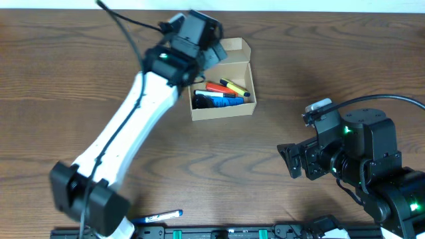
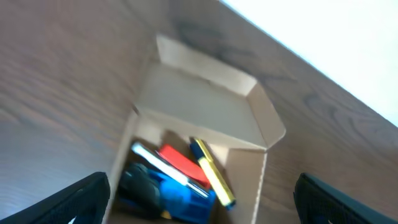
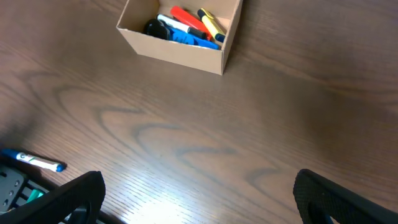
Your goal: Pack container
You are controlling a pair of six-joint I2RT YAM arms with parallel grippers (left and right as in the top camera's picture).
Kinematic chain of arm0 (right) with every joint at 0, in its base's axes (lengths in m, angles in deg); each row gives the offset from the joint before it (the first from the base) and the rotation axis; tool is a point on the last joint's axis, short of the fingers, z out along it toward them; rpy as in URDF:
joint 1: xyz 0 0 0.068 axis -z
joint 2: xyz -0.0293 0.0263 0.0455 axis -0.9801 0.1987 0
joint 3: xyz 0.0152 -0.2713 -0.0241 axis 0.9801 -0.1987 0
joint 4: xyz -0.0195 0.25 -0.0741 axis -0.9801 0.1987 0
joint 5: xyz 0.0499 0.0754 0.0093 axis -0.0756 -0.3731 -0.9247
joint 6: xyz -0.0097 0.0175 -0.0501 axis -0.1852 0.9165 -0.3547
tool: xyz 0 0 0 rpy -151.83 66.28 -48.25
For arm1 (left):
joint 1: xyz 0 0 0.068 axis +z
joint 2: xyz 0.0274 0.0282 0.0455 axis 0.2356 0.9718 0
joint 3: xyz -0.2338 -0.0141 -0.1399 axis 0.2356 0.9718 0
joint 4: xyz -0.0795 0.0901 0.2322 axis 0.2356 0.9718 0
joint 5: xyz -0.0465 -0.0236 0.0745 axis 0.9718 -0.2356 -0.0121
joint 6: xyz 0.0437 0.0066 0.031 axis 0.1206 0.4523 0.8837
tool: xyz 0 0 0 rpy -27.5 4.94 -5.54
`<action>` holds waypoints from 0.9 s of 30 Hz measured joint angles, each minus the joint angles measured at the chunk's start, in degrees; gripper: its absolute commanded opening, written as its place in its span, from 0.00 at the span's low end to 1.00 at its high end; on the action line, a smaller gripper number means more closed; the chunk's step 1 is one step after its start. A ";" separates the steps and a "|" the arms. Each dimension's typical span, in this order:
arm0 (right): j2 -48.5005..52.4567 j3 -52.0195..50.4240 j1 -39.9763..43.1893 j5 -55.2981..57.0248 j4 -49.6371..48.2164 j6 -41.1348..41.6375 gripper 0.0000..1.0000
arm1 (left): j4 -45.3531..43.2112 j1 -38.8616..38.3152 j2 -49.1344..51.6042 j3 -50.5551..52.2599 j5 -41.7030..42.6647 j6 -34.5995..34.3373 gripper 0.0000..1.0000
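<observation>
Over the far middle of the table [image 1: 66,99], my left gripper [image 2: 202,196] hangs above the cardboard box [image 1: 222,109], fingers spread and empty. Markers [image 1: 216,87] already lie inside, lid flap [image 1: 234,46] up. One blue pen [image 1: 163,216] lies unpacked near the front edge; my right gripper [image 3: 199,196] waits, wide open too.

The overhead camera looks straight down on the whole table [image 1: 66,79]. The left wrist camera sits close above the container [image 2: 199,106], looking in; the right wrist camera sees it from farther off.
</observation>
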 measured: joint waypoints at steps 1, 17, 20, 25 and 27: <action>0.00 0.00 0.00 0.00 0.00 0.00 0.99 | 0.22 0.83 -0.70 0.00 -0.02 1.49 0.95; 1.40 0.02 0.00 0.09 -14.27 0.68 0.99 | 2.19 20.33 1.53 0.00 15.32 25.05 0.95; 4.92 0.07 0.00 1.29 -18.53 1.86 0.99 | 1.77 20.94 4.13 0.00 16.11 27.04 0.95; 15.91 0.02 0.00 6.93 -27.12 4.92 0.99 | -1.77 21.07 9.66 0.00 16.98 29.73 0.95; 20.79 -0.02 0.00 9.01 -31.56 5.66 0.97 | -3.63 21.07 11.74 0.00 17.11 30.73 0.96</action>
